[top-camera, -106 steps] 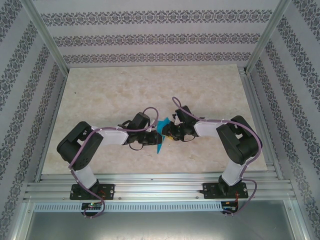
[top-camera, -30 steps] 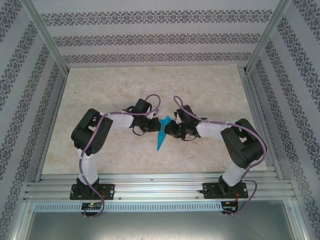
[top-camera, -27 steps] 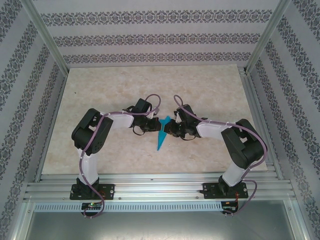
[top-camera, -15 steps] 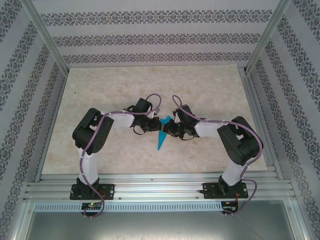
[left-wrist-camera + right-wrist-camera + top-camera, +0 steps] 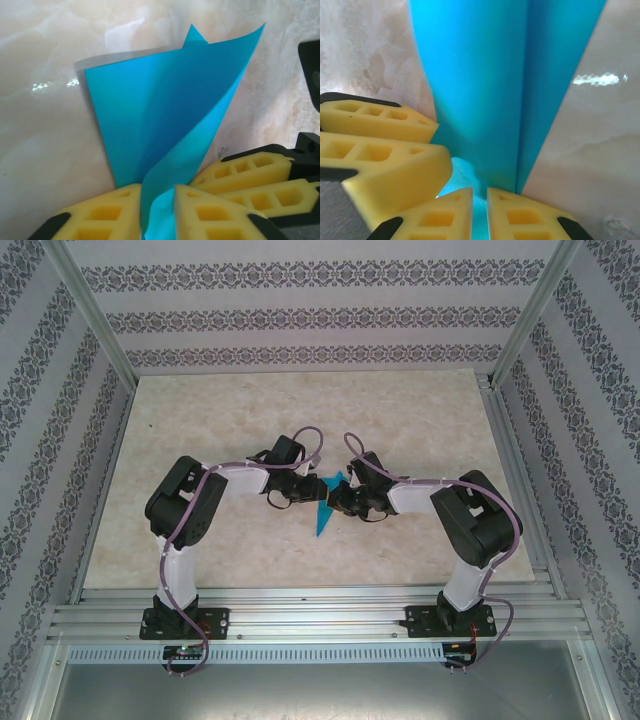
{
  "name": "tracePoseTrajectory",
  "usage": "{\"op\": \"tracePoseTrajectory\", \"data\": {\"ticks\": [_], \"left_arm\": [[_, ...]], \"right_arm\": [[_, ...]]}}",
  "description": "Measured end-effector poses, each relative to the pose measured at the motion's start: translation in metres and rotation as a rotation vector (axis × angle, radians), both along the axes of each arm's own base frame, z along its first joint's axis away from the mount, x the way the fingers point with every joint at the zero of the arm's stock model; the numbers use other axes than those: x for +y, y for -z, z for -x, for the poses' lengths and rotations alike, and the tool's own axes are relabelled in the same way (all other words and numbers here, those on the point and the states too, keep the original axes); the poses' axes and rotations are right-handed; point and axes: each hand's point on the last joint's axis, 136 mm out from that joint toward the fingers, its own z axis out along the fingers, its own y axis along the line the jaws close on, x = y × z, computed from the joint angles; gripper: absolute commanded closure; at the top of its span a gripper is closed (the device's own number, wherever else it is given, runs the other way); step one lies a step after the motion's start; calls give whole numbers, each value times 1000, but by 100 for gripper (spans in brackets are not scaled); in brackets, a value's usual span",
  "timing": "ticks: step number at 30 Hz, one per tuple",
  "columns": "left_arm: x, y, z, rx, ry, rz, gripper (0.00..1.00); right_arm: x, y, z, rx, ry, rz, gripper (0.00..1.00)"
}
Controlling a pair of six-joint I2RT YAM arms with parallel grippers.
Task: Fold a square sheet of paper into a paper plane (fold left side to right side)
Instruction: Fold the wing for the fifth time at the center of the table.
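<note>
Where the two arms meet, just below centre of the top view, you've got the plane (image 5: pixel 322 514) lying on the table (image 5: pixel 200 420). Its narrow tip aims at the lower edge of the frame, wide end up btw the wrists. L gripper (image 5: pixel 311 490) comes in from the left, R gripper (image 5: pixel 336 502) from the right. Both sit at the plane's wide upper end, close to each other.

L wrist cam: L gripper (image 5: pixel 157 212) at bottom centre, yellow pads (image 5: pixel 112 212) a little apart w/ paper running down the slit btw them. One flap stands up off the table (image 5: pixel 45 60) & curls toward upper right; a flatter layer lies behind it, left of centre. R gripper's pads (image 5: pixel 250 177) show at lower right, just beside the paper's edge.

R wrist cam: R gripper (image 5: pixel 480 212) at bottom centre, jaws nearly together, slightly open around the plane (image 5: pixel 475 75); blue paper fills the thin gap. The plane runs up mid-frame w/ a crease line right of centre. L gripper's pads (image 5: pixel 380 145) sit at lower left, against the paper. On the right the table (image 5: pixel 600 125) shows w/ a glare spot.
</note>
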Motion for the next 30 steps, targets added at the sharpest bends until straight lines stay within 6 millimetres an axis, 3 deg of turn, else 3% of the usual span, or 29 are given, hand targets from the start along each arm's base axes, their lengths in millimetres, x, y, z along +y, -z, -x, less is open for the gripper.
{"op": "tracePoseTrajectory", "data": {"ticks": [3,6,10,13,16,23,30], "left_arm": [[4,-3,-2,-19,-14,-15,65],[21,-11,-3,-37,-54,-32,64],[47,-34,1,-75,-108,-37,74],[52,-51,16,-101,-104,-8,79],[45,-57,33,-89,-79,26,82],[5,-59,74,-40,25,92,83],[-17,-49,93,-10,83,90,84]], "right_arm": [[0,1,0,3,5,2,84],[-1,1,-1,4,9,3,84],[-1,1,-1,12,21,0,84],[-1,1,-1,14,24,-1,85],[-1,1,-1,15,24,1,85],[-1,2,-1,16,25,3,85],[-1,2,-1,16,25,3,85]]}}
